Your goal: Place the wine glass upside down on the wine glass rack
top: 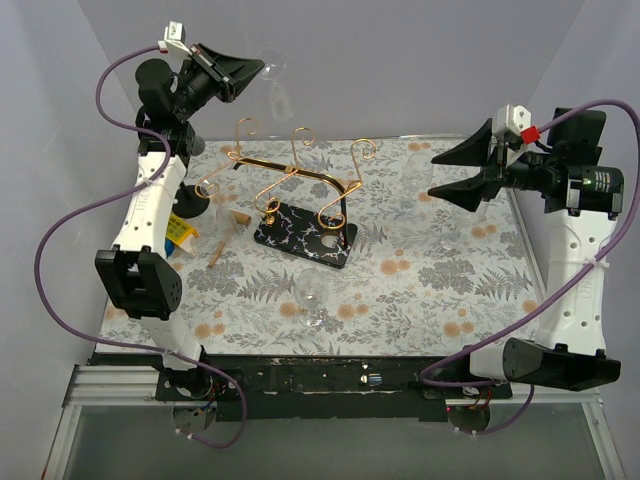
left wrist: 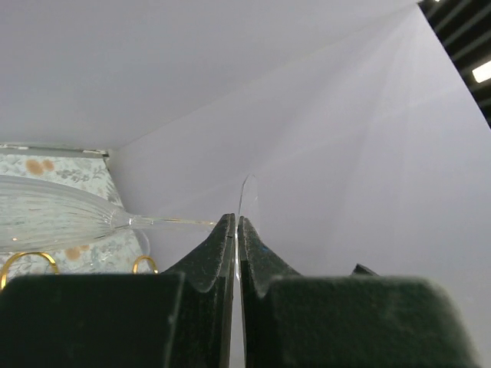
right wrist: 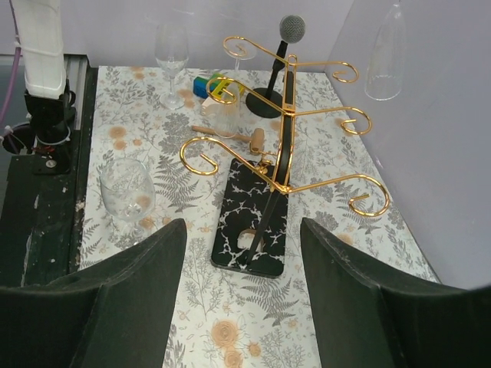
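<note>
Hanging bowl-down from left claw (top: 260,68), wine glass (right wrist: 383,57)

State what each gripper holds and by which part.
The left gripper pinches the wine glass by its foot; the right gripper is open, holding nothing.

Gold wire, black stone and clear glass over a leafy print.
The wine glass rack (right wrist: 253,218) is gold wire on a black base veined in white. The surface (top: 440,290) shows a white cloth printed with grey ferns and tan-orange blossoms. The wine glass (left wrist: 54,215) is clear with fine ribbed lines. Another glass (right wrist: 126,192) is clear and plain. The left pincer (left wrist: 236,230) and right pincer (right wrist: 243,226) are black, and the cable (top: 98,90) is purple. The microphone (right wrist: 291,29) has a grey mesh head.
</note>
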`<state>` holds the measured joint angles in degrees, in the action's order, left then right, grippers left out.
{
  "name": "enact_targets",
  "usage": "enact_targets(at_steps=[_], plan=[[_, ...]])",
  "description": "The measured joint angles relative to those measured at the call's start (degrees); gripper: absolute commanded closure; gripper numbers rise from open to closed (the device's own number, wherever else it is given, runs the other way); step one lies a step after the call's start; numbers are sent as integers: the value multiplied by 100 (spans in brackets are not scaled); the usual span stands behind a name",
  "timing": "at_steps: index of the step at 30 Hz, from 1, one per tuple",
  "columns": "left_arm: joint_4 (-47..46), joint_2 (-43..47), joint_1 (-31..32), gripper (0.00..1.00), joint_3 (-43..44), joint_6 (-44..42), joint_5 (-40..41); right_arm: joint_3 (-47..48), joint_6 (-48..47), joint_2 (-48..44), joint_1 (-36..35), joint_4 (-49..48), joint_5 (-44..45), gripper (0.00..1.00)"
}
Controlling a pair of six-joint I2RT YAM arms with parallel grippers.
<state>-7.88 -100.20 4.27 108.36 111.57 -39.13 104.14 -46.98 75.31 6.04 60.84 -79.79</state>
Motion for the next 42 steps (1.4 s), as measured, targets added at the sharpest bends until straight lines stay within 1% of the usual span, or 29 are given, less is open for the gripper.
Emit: enact_targets(at_steps=[4, 9, 20, 31, 42], plan=[[354, -264, -2, 100, 0, -251, 173, -304, 4, -107, 0, -116, -33, 31], [680, -317, -4, 100, -116, -597, 387, -542, 11, -199, 0, -260, -103, 31], [1117, -295, -11, 100, -951, -984, 505, -887, 31, -295, 20, -450, -140, 31], [1665, 142, -120, 100, -1285, -1480, 1040, -1027, 72, -330, 33, -579, -140, 32], [1805, 341, -254, 100, -1495, -1722, 1373, -1029, 122, -339, 44, -625, -144, 32]])
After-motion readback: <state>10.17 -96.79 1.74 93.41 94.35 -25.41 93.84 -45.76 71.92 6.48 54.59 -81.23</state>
